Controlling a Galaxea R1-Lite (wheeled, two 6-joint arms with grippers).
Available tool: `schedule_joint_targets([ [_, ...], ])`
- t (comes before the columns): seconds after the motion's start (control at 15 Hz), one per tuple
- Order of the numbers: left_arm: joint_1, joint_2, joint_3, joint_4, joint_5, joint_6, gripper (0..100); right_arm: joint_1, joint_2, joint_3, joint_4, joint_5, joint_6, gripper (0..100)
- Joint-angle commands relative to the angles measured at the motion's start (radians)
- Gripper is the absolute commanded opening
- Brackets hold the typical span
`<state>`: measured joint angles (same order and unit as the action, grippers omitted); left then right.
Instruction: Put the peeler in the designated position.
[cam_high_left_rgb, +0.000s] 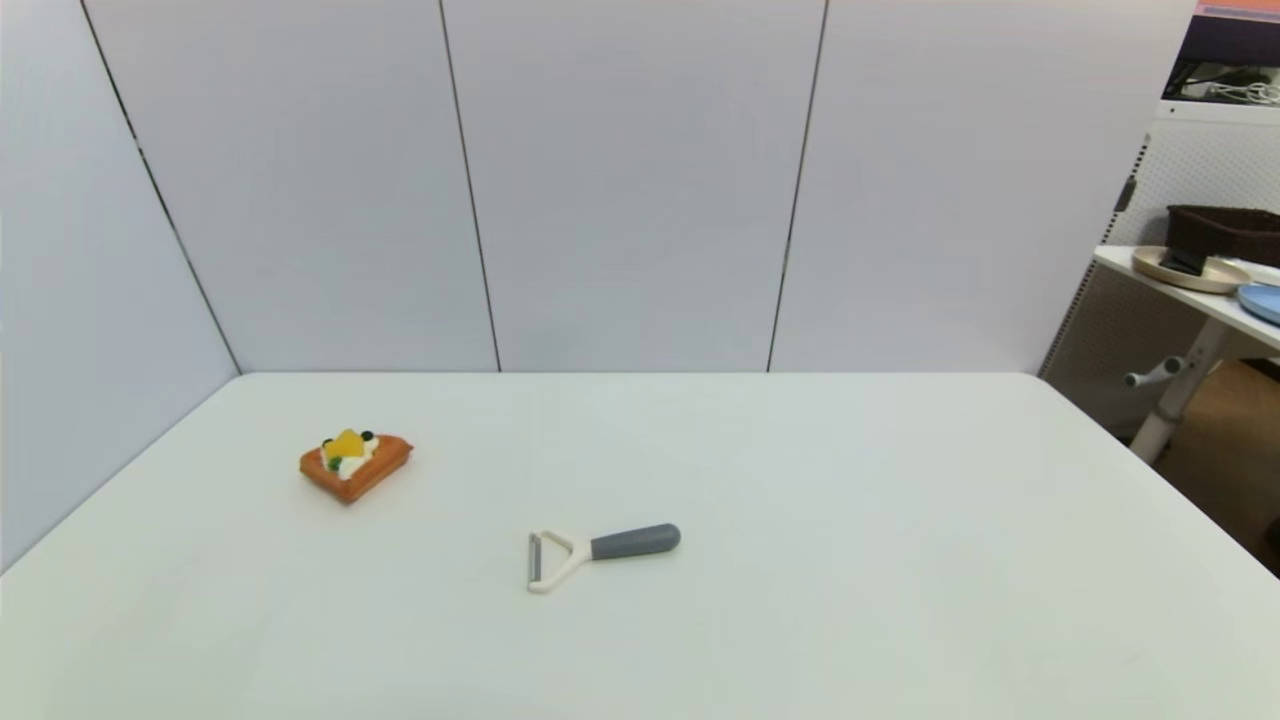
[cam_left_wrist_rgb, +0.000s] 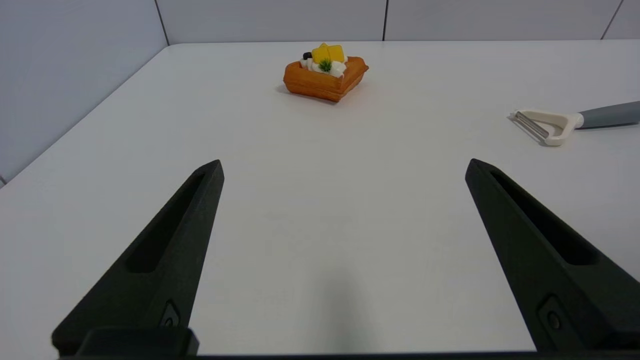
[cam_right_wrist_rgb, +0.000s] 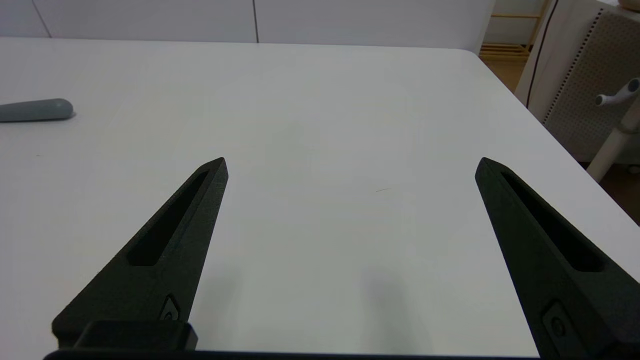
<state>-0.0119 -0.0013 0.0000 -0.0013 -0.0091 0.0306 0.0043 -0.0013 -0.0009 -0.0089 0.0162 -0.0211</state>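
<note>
Black claws, left (cam_left_wrist_rgb: 345, 167) and right (cam_right_wrist_rgb: 350, 165), gape wide, seemingly touching nothing.

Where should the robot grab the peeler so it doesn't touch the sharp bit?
Probably by the rounded grey handle of the peeler, coming straight down from above. It lies flat on the table with the handle pointing toward the robot's right and the blade end toward its left, so fingers closing across the handle stay off the blade. Both the left end effector and the right end effector are open.
</note>
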Motion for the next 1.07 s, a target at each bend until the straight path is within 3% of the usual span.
schedule_joint_targets([
  [0.07,0.001,0.001,0.000,0.000,0.000,0.000,100,0.000,0.000,0.001,0.000,0.001,0.001,100],
  [1.07,0.000,0.003,-0.005,0.006,0.009,-0.029,100,0.000,0.000,0.001,0.000,0.001,0.001,100],
])
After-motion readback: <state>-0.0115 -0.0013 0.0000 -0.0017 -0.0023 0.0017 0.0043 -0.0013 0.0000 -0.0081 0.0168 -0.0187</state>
